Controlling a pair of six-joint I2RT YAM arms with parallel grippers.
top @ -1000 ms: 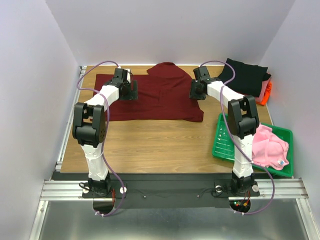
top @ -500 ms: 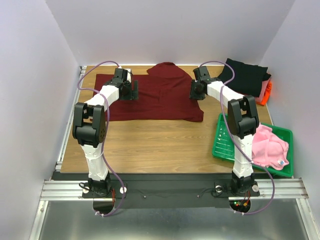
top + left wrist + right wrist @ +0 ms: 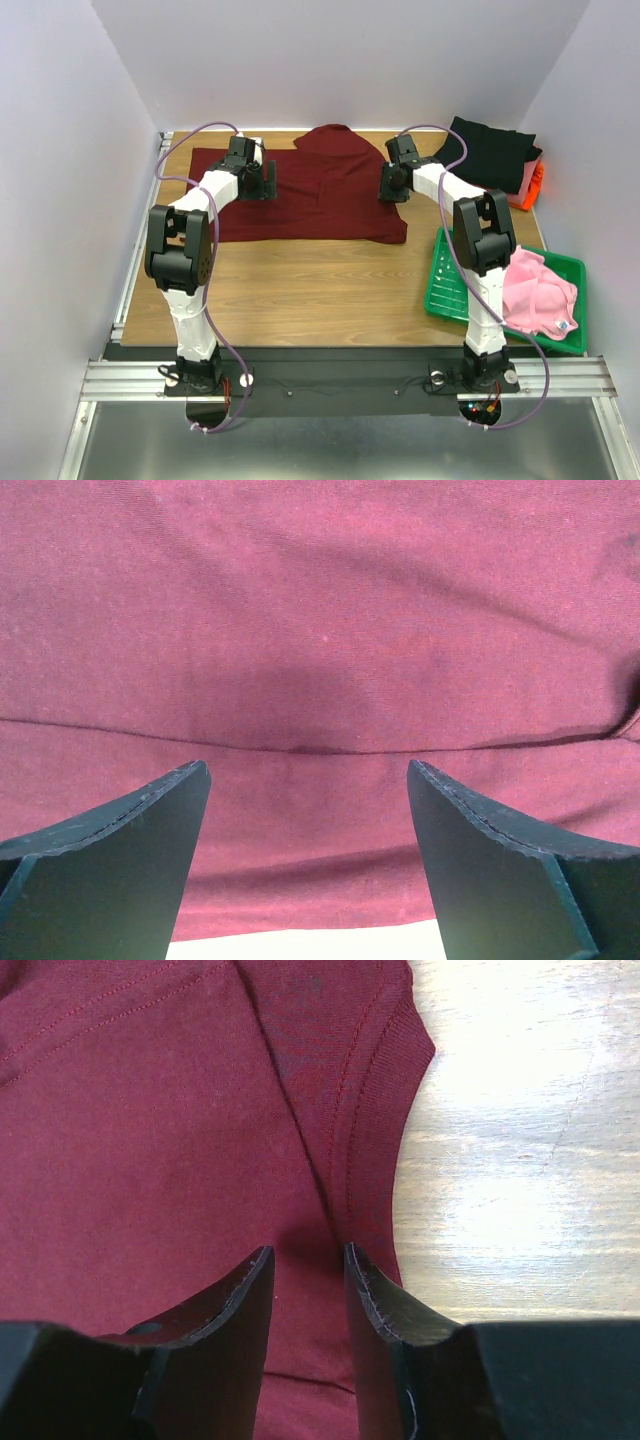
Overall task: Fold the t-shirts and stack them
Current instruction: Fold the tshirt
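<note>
Maroon t-shirt (image 3: 320,195): R gripper (image 3: 305,1260) jaws nearly together, cloth ridge between, just inside sleeve hem (image 3: 385,1110); can't tell if it's pinched. L gripper (image 3: 305,810) jaws wide apart over cloth, holding nothing. Shirt flat on far table (image 3: 300,290), long axis L–R, one arm per end.
</note>
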